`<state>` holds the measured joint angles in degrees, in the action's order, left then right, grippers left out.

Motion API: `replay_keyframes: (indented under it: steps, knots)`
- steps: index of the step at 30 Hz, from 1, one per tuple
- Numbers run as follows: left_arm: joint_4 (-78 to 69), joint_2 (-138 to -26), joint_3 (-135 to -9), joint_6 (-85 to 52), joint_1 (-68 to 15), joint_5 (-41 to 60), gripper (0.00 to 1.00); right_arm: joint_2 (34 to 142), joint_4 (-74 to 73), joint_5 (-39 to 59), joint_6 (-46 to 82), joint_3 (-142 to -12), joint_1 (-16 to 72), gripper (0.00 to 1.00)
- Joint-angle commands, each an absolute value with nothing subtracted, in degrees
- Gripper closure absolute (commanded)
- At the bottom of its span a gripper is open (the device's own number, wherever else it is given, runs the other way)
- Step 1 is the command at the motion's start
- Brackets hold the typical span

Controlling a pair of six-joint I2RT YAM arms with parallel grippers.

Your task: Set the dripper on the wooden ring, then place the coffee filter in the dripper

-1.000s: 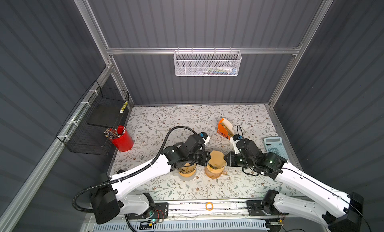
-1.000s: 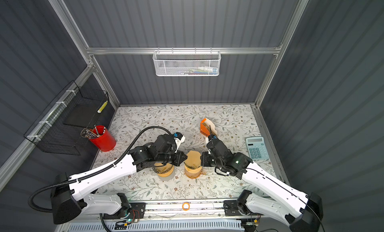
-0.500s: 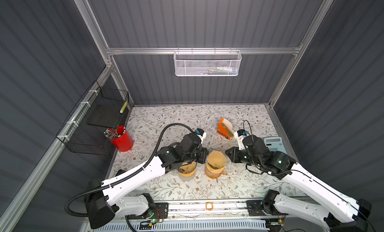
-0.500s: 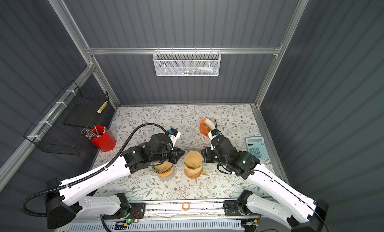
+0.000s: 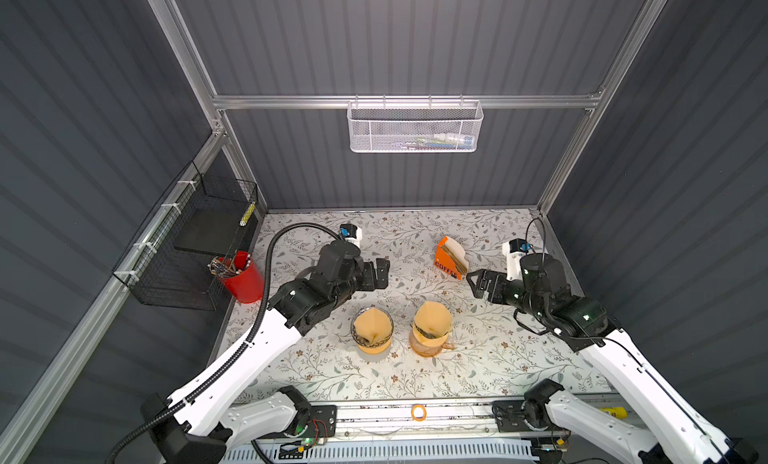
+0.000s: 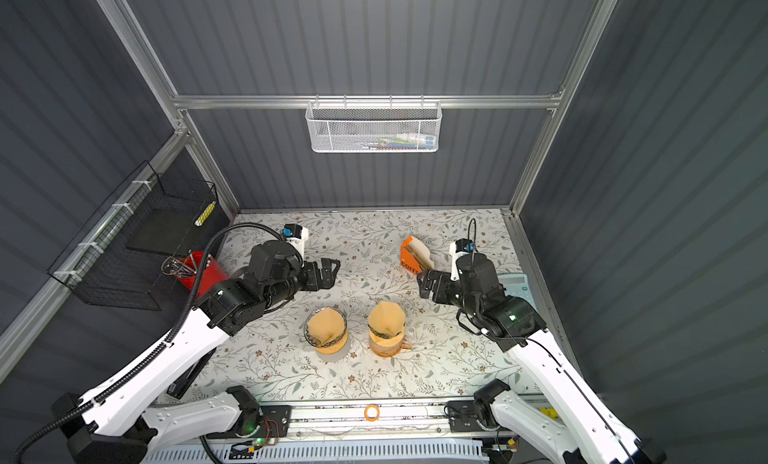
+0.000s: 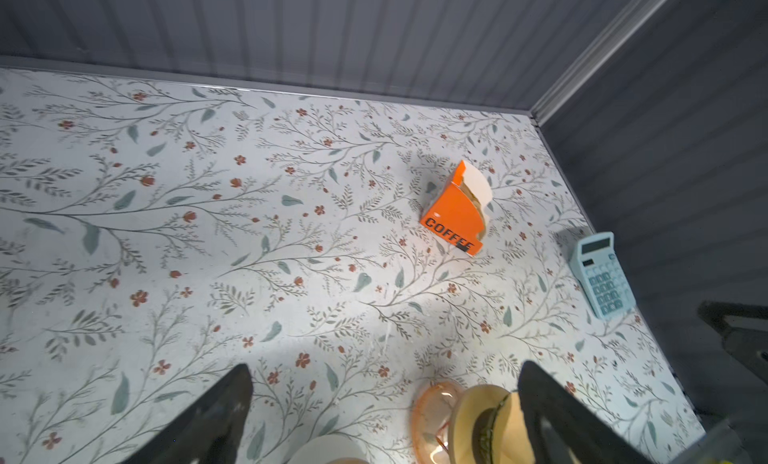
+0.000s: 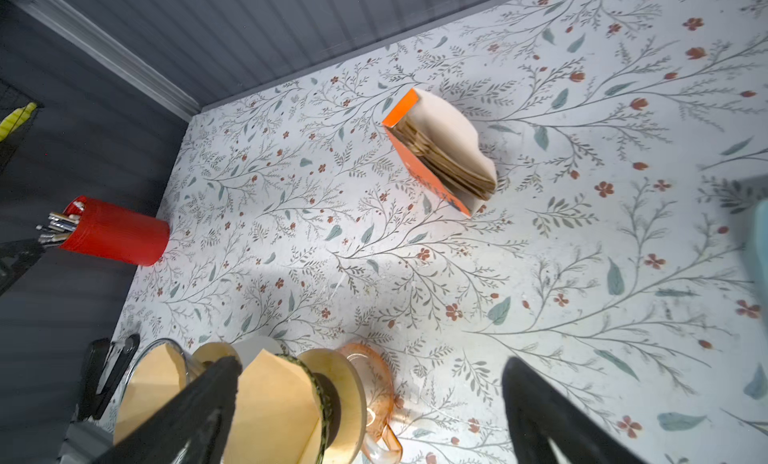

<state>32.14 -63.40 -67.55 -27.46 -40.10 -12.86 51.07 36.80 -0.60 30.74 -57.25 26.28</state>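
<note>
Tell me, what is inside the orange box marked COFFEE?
A stack of tan paper coffee filters, standing on edge in the orange box. Its wall covers part of the stack.

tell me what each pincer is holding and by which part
Nothing is held. The left pincer and the right pincer both stand open and empty.

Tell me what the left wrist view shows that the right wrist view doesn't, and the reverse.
Left wrist only: the whole calculator, by the side wall; the right wrist has at most a blurred blue edge there. Right wrist only: the red cup of pens and the glass dripper's filter. Both: the holder of spare filters, the orange dripper holding the second filter, and the floral table.
</note>
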Motion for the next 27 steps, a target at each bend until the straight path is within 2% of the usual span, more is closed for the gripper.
replay_keyframes:
  steps: [1, 11, 19, 27]
  knots:
    - [33.41, -62.82, -67.38, -25.06, -36.39, -13.28, 0.0, 52.18, 36.62, 0.36, 27.64, -58.01, 22.9, 0.01]
    - [27.42, -62.3, -61.29, -23.21, -15.88, -3.0, 0.0, 52.12, 29.55, 5.45, 25.45, -53.07, 8.83, 0.01]
    - [18.36, -61.33, -51.44, -20.54, -1.68, -1.58, 0.0, 53.47, 23.12, 6.88, 23.86, -47.63, 0.88, 0.01]
    - [4.03, -65.58, -43.78, -16.71, 3.55, -3.75, 0.0, 56.04, 13.46, 1.05, 21.64, -42.73, -1.4, 0.01]
